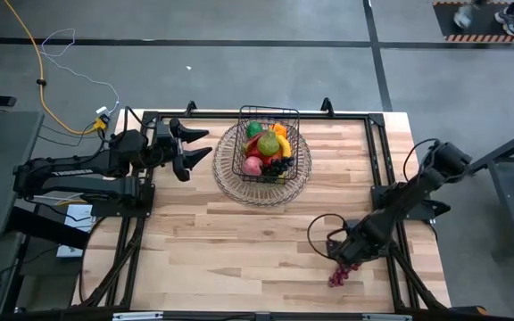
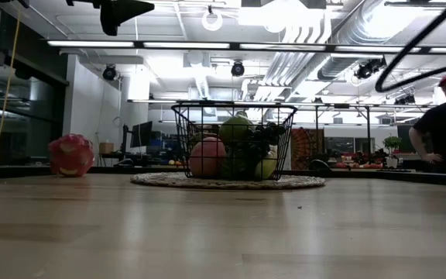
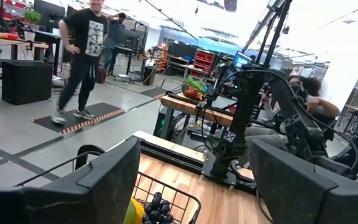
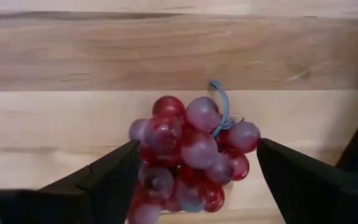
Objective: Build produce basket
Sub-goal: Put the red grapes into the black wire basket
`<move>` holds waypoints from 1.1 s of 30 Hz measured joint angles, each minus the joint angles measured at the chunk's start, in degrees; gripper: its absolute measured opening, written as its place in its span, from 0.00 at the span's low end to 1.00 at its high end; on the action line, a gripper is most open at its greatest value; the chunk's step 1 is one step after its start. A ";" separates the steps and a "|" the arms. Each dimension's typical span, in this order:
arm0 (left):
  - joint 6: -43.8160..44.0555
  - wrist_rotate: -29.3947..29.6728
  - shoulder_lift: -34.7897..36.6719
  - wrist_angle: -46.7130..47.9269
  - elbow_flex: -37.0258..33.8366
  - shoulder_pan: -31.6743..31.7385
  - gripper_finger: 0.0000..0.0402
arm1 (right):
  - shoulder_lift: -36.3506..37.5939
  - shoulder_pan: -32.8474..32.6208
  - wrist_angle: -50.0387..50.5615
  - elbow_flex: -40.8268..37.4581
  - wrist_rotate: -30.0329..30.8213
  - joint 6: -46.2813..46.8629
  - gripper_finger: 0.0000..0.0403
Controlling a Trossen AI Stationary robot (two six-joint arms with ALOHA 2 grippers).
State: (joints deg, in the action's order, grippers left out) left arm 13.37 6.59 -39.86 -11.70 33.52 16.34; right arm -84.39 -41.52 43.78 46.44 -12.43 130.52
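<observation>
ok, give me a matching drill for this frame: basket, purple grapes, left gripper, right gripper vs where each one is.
Things:
1. basket
2. purple grapes
3. left gripper
4. right gripper

Places:
A. open, raised left of the basket
B. on the bare wood at the table's near right
C. on the round woven tray, full of fruit
D. low over the grapes, fingers open either side

Pairs: 1-C, 2-B, 3-A, 4-D

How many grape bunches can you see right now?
2. A purple bunch lies on the table near the right edge, between the open fingers of the right gripper. A dark bunch sits in the basket. Others may be hidden under fruit there.
</observation>
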 joint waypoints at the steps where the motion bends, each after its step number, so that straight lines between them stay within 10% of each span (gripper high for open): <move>1: 0.00 0.00 0.00 0.00 0.00 0.00 0.72 | -0.48 0.00 0.01 0.00 -0.56 -0.02 0.77; 19: 0.00 0.02 0.00 0.00 0.00 0.01 0.72 | -4.88 0.02 0.21 0.04 -1.75 -0.92 0.74; 33: 0.00 0.04 0.00 0.07 0.00 0.01 0.72 | -4.97 0.02 1.05 0.00 -1.72 -1.21 0.22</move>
State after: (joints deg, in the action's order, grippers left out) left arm 13.37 6.63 -39.86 -11.64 33.52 16.35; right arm -89.36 -41.50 44.84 46.44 -14.15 129.31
